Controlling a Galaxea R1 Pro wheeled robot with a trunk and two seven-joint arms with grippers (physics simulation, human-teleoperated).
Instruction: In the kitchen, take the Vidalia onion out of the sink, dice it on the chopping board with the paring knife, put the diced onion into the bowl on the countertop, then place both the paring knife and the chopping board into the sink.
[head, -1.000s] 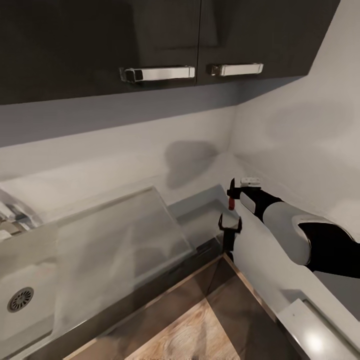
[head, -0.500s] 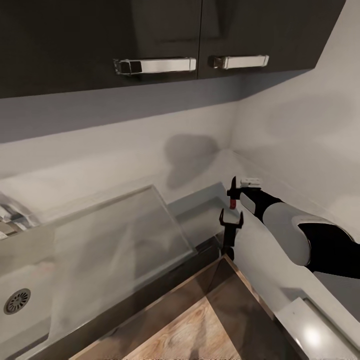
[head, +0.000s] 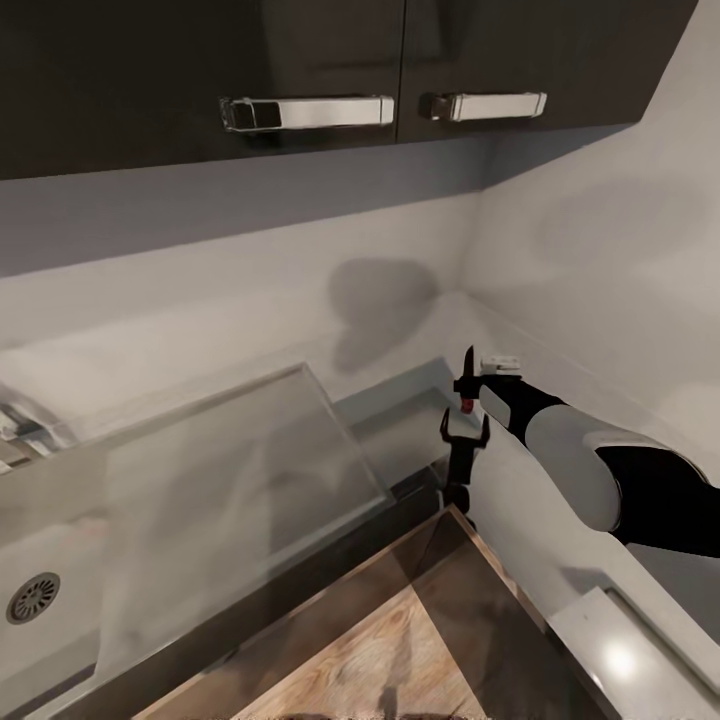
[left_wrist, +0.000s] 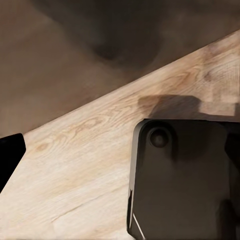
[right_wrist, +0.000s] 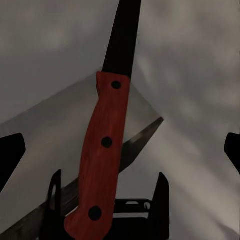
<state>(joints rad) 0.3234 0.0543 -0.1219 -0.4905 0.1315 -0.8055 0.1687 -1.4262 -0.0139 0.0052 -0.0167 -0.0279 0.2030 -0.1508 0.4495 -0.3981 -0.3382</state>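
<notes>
The right gripper (head: 466, 398) is open around the paring knife's red handle, blade toward twelve o'clock, its rivets plain at the wrist.

Place: a home kitchen.
Upper frame: dark wall cabinets (head: 330, 70) with chrome handles (head: 308, 111).
Lower left: steel sink (head: 60, 560), glossy countertop (head: 400, 425).
Bottom: wood floor (head: 400, 660).

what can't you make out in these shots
- Stainless-steel sink, head view: the basin is cut off by the picture's edge, so its contents cannot be told; only the round dark drain shows.
- Chrome tap, head view: mostly cut off by the edge.
- Red-handled paring knife, right wrist view: blade tip cut off by the edge.
- Right gripper, head view: small and dark against the countertop.
</notes>
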